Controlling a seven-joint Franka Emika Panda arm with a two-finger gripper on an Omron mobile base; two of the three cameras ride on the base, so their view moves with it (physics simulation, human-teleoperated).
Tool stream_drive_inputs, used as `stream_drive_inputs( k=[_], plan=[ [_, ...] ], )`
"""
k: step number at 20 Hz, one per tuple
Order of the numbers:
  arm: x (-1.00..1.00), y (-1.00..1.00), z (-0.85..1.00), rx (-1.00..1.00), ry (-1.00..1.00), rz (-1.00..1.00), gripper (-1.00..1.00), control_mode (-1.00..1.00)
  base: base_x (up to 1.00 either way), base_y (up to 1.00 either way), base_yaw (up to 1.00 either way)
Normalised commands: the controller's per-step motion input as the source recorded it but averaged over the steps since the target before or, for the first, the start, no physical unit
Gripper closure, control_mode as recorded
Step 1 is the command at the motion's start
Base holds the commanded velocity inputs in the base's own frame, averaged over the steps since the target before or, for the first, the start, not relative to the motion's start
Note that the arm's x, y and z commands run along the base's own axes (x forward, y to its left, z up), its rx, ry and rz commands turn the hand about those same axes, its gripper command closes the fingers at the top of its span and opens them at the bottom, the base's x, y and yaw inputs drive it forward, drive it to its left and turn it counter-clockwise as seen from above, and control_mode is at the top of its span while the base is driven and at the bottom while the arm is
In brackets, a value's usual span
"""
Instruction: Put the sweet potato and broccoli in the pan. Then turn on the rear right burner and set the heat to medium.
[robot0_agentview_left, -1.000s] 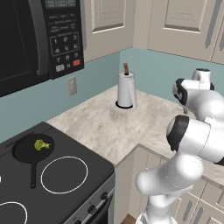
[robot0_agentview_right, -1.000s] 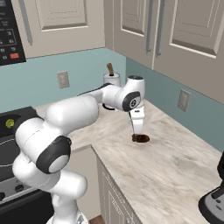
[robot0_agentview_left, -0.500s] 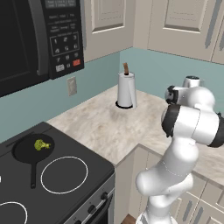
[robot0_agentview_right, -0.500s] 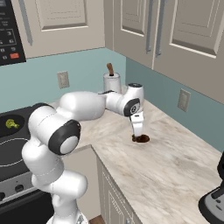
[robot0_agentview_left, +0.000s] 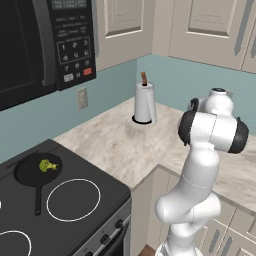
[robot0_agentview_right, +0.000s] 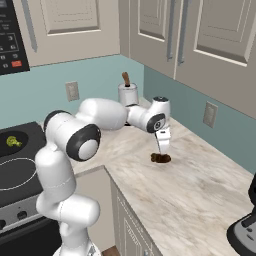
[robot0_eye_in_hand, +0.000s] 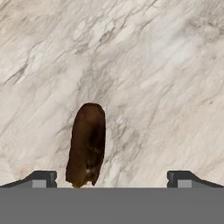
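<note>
The sweet potato (robot0_agentview_right: 161, 158) lies on the marble counter, a reddish-brown lump also seen in the hand view (robot0_eye_in_hand: 86, 142). My gripper (robot0_agentview_right: 162, 144) hangs open just above it, pointing down. The potato sits left of centre between the spread fingertips (robot0_eye_in_hand: 42, 178), touching neither. The broccoli (robot0_agentview_left: 47, 165) (robot0_agentview_right: 12, 141) rests inside the black pan (robot0_agentview_left: 25, 172) at the rear right of the cooktop. The rear right burner is hidden under the pan.
A paper towel roll (robot0_agentview_left: 144, 102) (robot0_agentview_right: 128, 92) stands at the back of the counter. A large white-ringed burner (robot0_agentview_left: 73, 199) lies in front of the pan. The microwave (robot0_agentview_left: 45, 45) hangs over the stove. A dark appliance (robot0_agentview_right: 245, 227) stands at the counter's near right.
The arm has folded its elbow in and stands more upright. The gripper has sunk a little closer to the sweet potato, still open.
</note>
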Motion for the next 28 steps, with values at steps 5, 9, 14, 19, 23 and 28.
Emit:
stream_drive_inputs(
  k=[5,9,14,19,23,28],
  plan=[
    [0.33,-0.1,0.0,0.01,0.0,0.0,-1.0,-1.0,0.0,0.0,0.0],
    [0.23,-0.03,0.0,0.0,0.0,0.0,-1.0,-1.0,0.0,0.0,0.0],
    [0.01,0.0,-0.22,0.0,0.01,0.0,-1.0,-1.0,0.0,0.0,0.0],
    [-0.18,0.02,-0.43,0.02,0.02,0.0,-1.0,-1.0,0.0,0.0,0.0],
    [0.0,0.08,-0.37,0.0,0.0,0.0,-1.0,-1.0,0.0,0.0,0.0],
    [0.02,0.14,-0.24,0.0,0.0,-0.01,-1.0,-1.0,0.0,0.0,0.0]
  ],
)
